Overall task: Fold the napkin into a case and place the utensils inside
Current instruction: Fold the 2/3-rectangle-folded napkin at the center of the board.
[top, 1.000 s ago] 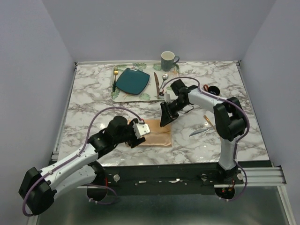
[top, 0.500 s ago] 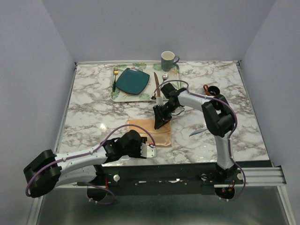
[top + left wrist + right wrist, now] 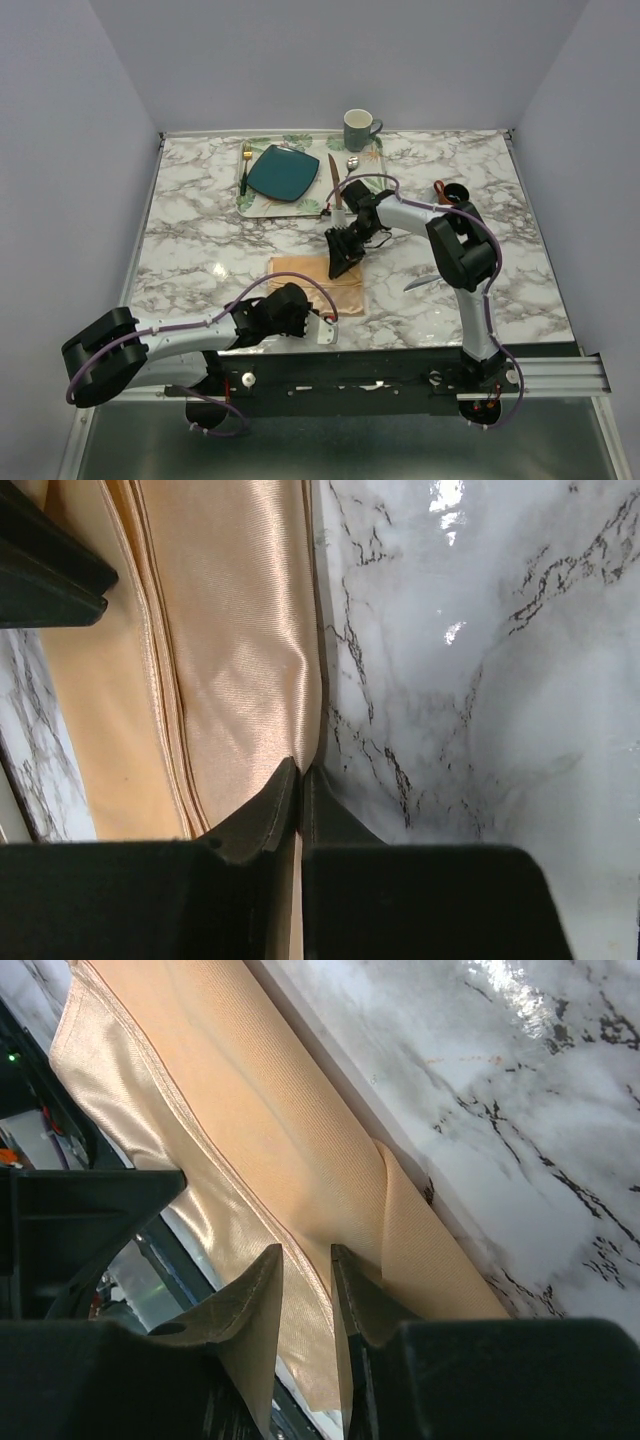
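White-grey marble tabletop (image 3: 200,230), lilac walls. Folded peach-tan cloth napkin (image 3: 300,272) lies near-centre. Left end effector (image 3: 300,778) sits low at its near edge, tips all but touching, nipping the cloth edge, likely to lift or turn a layer. Right end effector (image 3: 308,1260) stands on the far half, narrow gap with cloth between the tips; real pinch or just pinning, can't tell. It probably anchors the fold. Silver-grey table knife (image 3: 416,284) lies right of the napkin, not yet inside.

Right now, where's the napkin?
Top view: the napkin lies folded front-centre on the marble table, left pincer at its near edge, right pincer on its far half.
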You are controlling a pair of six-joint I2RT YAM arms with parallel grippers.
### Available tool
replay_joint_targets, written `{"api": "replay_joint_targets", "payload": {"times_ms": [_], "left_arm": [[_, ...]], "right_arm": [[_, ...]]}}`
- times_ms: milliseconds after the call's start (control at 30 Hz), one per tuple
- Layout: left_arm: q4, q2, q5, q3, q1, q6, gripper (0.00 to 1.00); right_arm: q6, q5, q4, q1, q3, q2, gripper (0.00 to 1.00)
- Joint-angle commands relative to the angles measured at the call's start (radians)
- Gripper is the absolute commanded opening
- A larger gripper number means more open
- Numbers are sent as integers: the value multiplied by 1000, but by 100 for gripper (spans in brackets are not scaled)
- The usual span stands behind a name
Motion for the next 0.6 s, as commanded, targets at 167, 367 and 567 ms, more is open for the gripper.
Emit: {"api": "replay_joint_targets", "payload": {"times_ms": [167, 367, 567], "left_arm": [[-241, -43, 208, 112, -29, -164, 0], [-284, -30, 262, 163, -12, -232, 0], [-335, -2, 294, 195, 2, -206, 9]], "right_arm": [[-64, 59, 23, 60, -116, -28, 35], [-104, 63, 28, 63, -148, -39, 34], [-115, 68, 26, 63, -145, -35, 34]]}}
